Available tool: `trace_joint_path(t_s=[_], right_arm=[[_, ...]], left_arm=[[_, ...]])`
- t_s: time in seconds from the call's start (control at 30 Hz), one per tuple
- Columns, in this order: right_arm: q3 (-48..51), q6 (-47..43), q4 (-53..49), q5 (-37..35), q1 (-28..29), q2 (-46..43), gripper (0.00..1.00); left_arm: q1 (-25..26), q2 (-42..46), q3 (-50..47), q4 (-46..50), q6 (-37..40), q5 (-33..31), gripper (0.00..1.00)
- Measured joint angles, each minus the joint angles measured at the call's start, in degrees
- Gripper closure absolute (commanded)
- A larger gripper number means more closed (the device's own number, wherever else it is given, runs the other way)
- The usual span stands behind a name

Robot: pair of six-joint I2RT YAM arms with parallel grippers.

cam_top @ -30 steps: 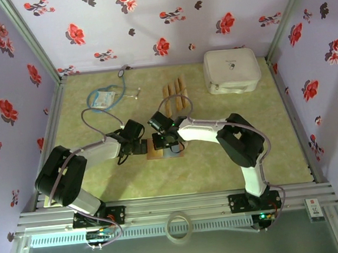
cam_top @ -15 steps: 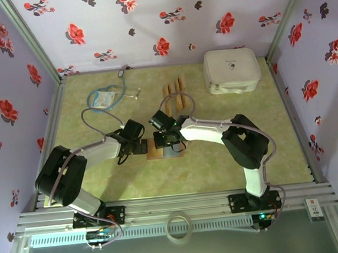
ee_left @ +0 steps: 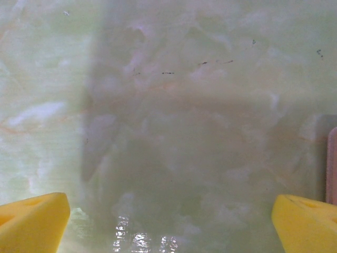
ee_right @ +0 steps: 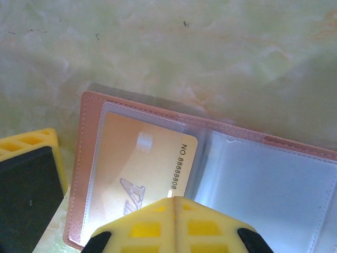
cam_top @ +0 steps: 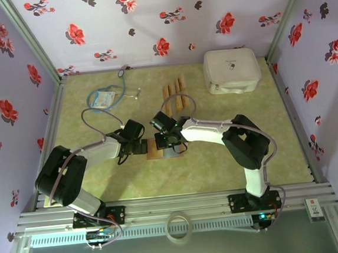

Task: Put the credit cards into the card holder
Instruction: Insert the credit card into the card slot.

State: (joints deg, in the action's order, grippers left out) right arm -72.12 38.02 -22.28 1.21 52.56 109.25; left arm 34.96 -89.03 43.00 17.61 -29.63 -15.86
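My right gripper [ee_right: 176, 211] closed above a credit card [ee_right: 137, 163] pocketed in card holder [ee_right: 263, 179]; left gripper [ee_left: 171, 219] open, empty. Next: fetch another.

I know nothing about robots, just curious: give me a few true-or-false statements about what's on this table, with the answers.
1. The card holder lies open. True.
2. An orange card lies on its inside. True.
3. The left gripper is pinched shut. False: it stands wide open.
4. The white case is open. False: it is closed.
5. The stethoscope lies right of the loose cards. False: it lies to their left.
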Motion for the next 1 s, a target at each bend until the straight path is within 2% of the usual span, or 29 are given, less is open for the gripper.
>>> trace_joint_path(t_s=[1.0], right_arm=[[-1.8,0.1,1.8,1.6,0.0,3.5,1.00]], left_arm=[[0.0,-0.2,0.0,-0.4,0.0,0.2,0.00]])
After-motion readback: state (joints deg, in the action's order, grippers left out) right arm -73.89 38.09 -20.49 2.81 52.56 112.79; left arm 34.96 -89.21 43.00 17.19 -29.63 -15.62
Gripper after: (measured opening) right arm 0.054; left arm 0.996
